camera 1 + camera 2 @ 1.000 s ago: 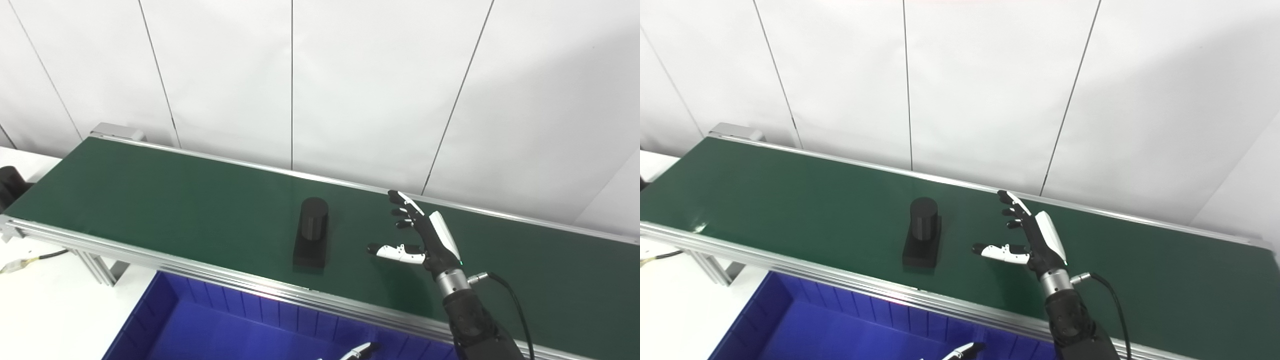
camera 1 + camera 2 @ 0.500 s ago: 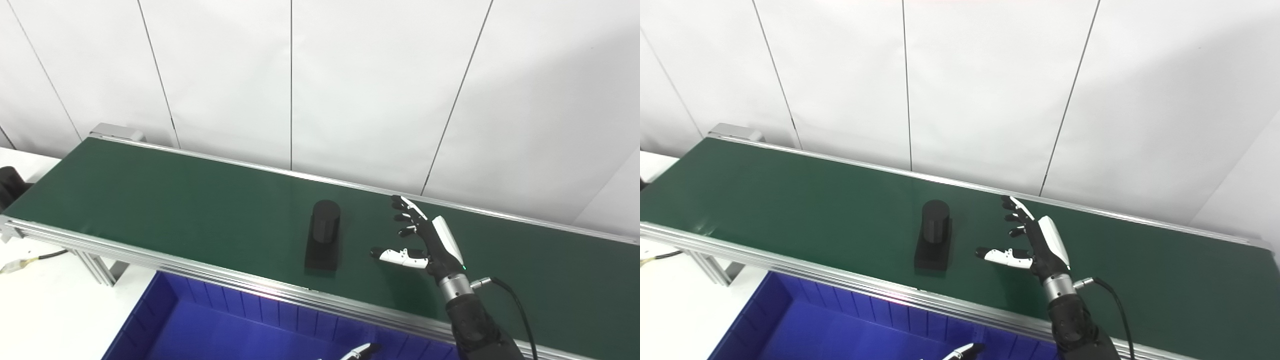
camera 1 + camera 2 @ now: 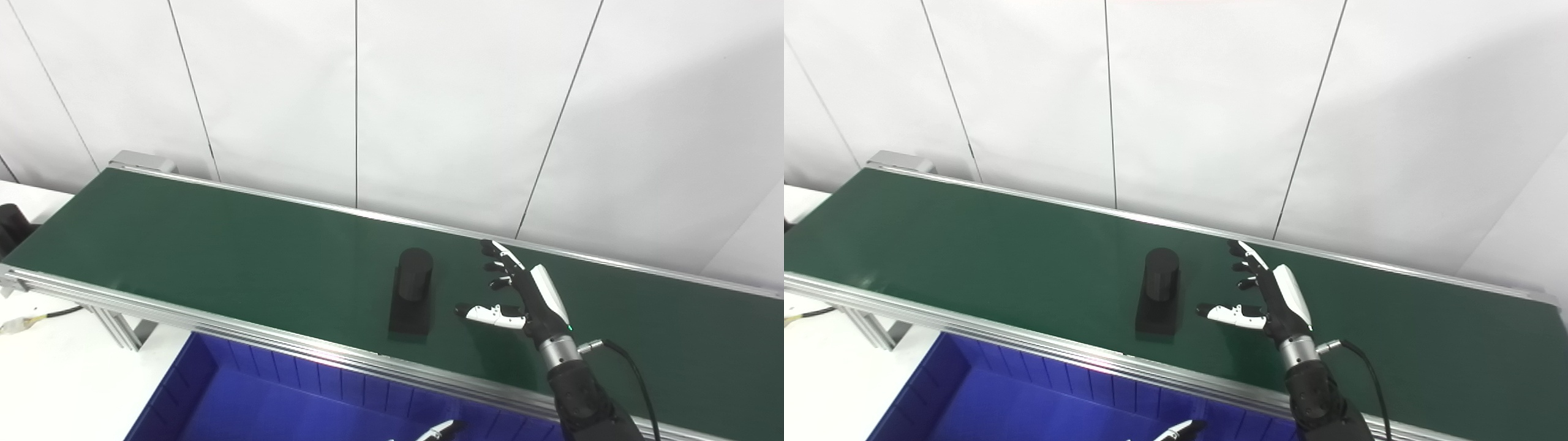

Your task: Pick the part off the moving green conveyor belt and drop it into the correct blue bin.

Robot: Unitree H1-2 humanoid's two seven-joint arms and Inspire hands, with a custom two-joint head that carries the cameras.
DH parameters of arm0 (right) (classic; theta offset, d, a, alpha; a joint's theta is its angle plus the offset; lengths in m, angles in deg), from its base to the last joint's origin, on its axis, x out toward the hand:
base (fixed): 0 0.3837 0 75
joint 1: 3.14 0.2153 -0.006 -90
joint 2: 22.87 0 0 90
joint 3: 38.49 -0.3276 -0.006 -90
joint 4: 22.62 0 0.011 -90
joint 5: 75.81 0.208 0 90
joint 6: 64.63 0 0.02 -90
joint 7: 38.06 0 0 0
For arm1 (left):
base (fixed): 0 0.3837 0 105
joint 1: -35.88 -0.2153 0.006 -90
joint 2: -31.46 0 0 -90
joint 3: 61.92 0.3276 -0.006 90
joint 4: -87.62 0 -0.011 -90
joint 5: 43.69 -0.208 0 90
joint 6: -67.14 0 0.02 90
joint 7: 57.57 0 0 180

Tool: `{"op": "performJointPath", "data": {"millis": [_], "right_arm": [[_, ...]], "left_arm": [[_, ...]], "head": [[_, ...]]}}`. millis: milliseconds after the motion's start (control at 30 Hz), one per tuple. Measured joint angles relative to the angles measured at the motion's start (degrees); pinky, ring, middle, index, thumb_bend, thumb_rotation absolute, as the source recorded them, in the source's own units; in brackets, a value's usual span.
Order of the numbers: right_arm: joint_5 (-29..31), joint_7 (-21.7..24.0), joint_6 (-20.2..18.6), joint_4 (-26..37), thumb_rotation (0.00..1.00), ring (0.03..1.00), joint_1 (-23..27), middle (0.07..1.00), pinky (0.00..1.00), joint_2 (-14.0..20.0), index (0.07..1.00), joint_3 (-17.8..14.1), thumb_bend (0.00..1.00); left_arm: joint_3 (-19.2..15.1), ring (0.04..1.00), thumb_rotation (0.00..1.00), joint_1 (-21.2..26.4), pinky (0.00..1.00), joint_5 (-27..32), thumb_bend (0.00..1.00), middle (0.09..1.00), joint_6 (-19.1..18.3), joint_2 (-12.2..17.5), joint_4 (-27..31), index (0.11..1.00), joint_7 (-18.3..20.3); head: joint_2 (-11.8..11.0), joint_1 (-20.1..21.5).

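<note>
Riding belt (image 3: pixel 184 245), part (image 3: pixel 411 299) now nearer open right hand (image 3: pixel 520 294).

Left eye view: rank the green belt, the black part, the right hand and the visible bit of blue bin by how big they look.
1. green belt
2. blue bin, only partly in frame
3. right hand: the open hand sits above the belt, nearer the camera.
4. black part

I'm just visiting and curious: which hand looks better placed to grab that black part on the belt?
The right hand. It is open above the green belt, just beside the black part. Only the left hand's fingers show, low over the blue bin.
</note>
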State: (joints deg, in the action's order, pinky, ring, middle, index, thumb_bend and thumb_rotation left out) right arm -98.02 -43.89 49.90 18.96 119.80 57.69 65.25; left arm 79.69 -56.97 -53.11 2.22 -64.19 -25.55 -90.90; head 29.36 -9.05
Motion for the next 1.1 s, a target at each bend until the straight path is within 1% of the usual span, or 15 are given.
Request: {"op": "performJointPath", "data": {"millis": [167,267,433,500,633,700,800,900,1000,1100], "right_arm": [[-0.04,-0.09,-0.01,-0.16,0.48,0.796,0.00,0.860,0.63,0.01,0.906,-0.02,0.91],[-0.16,-0.17,-0.02,-0.19,0.50,0.810,0.00,0.875,0.62,0.00,0.911,0.01,0.90],[-1.03,-0.85,-0.03,-0.21,0.48,0.827,0.00,0.898,0.63,0.00,0.904,0.02,0.90],[-1.24,-1.33,-0.03,-0.28,0.49,0.827,0.00,0.905,0.62,0.00,0.905,0.02,0.90],[-1.65,-1.98,-0.03,-1.45,0.50,0.829,0.05,0.904,0.61,0.02,0.905,0.10,0.90],[-1.95,-2.01,-0.03,-1.46,0.50,0.824,0.04,0.900,0.63,0.02,0.905,0.23,0.89],[-2.37,-2.06,-0.17,-1.45,0.51,0.843,0.04,0.899,0.64,0.02,0.909,0.36,0.89],[-3.02,-2.12,-1.59,-1.42,0.53,0.906,0.03,0.916,0.72,0.02,0.917,0.59,0.90],[-3.48,-2.12,-2.19,-1.43,0.54,0.938,0.00,0.923,0.79,0.08,0.921,0.66,0.90],[-3.72,-2.13,-2.41,-1.42,0.54,0.916,0.00,0.922,0.76,0.18,0.922,0.76,0.90]], "left_arm": [[-0.03,0.887,0.85,0.00,0.87,0.10,0.82,0.908,0.00,0.08,0.02,0.889,0.40],[-0.10,0.883,0.85,0.00,0.87,0.15,0.82,0.906,0.00,0.21,0.02,0.888,0.55],[-0.20,0.884,0.85,-0.01,0.86,0.19,0.82,0.906,0.00,0.34,0.03,0.887,0.89],[-0.29,0.883,0.86,-0.02,0.85,0.20,0.84,0.903,0.00,0.39,0.07,0.882,0.91],[-0.87,0.886,0.87,-0.16,0.85,0.21,0.86,0.904,0.00,0.46,0.12,0.883,1.21],[-1.18,0.885,0.87,-0.38,0.85,0.22,0.86,0.903,0.00,0.52,0.16,0.884,1.81],[-1.66,0.881,0.87,-0.76,0.85,0.26,0.86,0.900,0.00,0.56,0.37,0.883,2.64],[-2.40,0.878,0.87,-0.94,0.85,0.72,0.86,0.898,0.00,0.56,0.43,0.882,3.38],[-2.76,0.880,0.87,-0.96,0.84,0.75,0.86,0.899,0.00,0.57,0.47,0.884,3.41],[-2.92,0.886,0.87,-1.03,0.85,0.77,0.86,0.902,0.00,0.56,0.53,0.885,3.96]], "head": [[0.09,0.17],[0.00,0.26],[0.00,0.53],[0.09,0.88],[0.09,0.97],[0.17,1.14],[0.18,1.32],[0.18,1.41],[0.26,1.67],[0.26,1.76]]}}
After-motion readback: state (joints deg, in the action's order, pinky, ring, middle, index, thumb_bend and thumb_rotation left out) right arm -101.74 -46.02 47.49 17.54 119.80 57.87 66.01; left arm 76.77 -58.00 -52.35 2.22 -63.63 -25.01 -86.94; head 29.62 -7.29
